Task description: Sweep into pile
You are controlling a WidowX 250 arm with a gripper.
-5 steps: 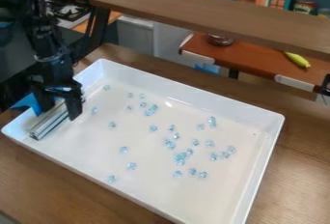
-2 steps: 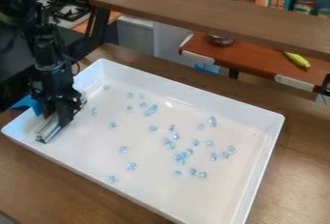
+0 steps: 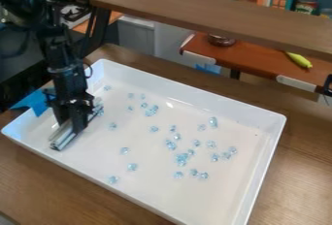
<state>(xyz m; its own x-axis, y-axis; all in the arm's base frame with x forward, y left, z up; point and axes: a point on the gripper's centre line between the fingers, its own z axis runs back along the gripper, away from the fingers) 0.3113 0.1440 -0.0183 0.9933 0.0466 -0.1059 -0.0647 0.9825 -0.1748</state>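
Note:
At the left end of the white tray, my gripper hangs down, shut on a silver bar-like sweeper. The bar lies slanted, low over the tray floor, its near end toward the front left and its far end beyond the gripper. Small clear-blue pieces are scattered to the right of it, with a loose cluster right of the tray's middle. One piece lies a short way right of the bar, and another near the front wall. The fingers hide part of the bar.
Raised walls surround the tray on a brown wooden table. Blue tape is at its left edge. Above the back runs a wooden shelf. Behind stands a red-brown surface with a yellow-green toy.
The gripper and the bar have moved right together, away from the tray's left wall. The bar's far end has reached the leftmost mid-tray piece. The other pieces look unmoved.

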